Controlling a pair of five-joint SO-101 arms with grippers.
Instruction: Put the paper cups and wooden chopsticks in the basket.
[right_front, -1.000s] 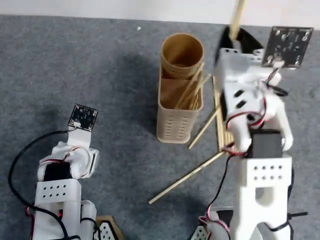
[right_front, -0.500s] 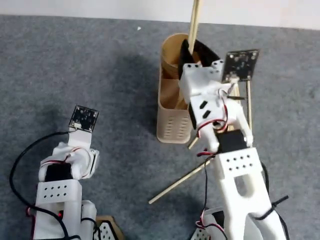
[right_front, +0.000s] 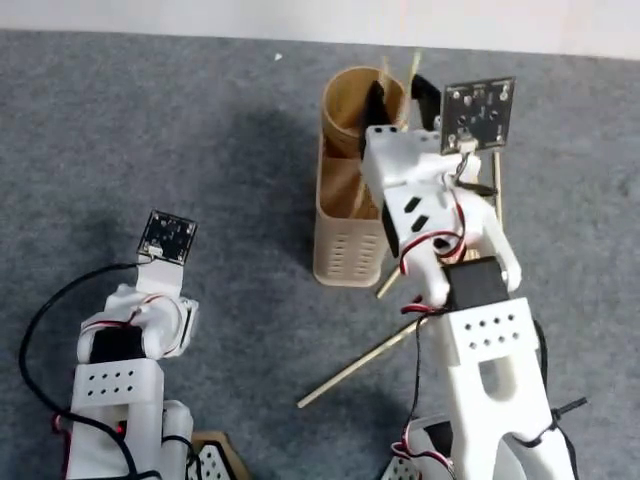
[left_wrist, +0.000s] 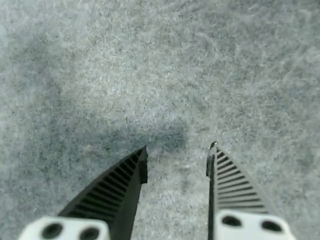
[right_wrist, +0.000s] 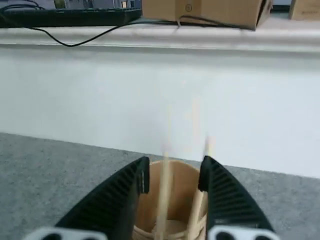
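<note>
The right claw (right_wrist: 173, 167) hangs with its jaws apart directly above the paper cup (right_wrist: 181, 185), and it grips nothing firmly that I can see. Two wooden chopsticks (right_wrist: 167, 150) stand blurred in the gap between the jaws, reaching down in front of the cup; whether either one touches a finger cannot be told. From above, the same claw (right_front: 400, 95) sits over the far end of the basket (right_front: 350, 250), where the paper cup (right_front: 345, 105) stands upright inside the basket with its rim well above the basket wall. The blurred chopsticks (right_front: 385, 75) rise beside the black fingers.

The nearer part of the basket holds a few more chopsticks (right_front: 357, 200), leaning against its wall. On the grey worktop (right_front: 200, 150) lie loose chopsticks. A long one (right_front: 365, 365) lies slantwise in front of the basket, running under the right arm. A shorter stretch of another (right_front: 390, 284) shows just beside the basket's near corner. One more (right_front: 497, 195) lies on the far side of the right arm, along its body.

The left claw (left_wrist: 177, 155) points down at bare worktop, its jaws parted by a modest gap and holding nothing. The left arm (right_front: 135, 330) is folded low, well apart from the basket.
</note>
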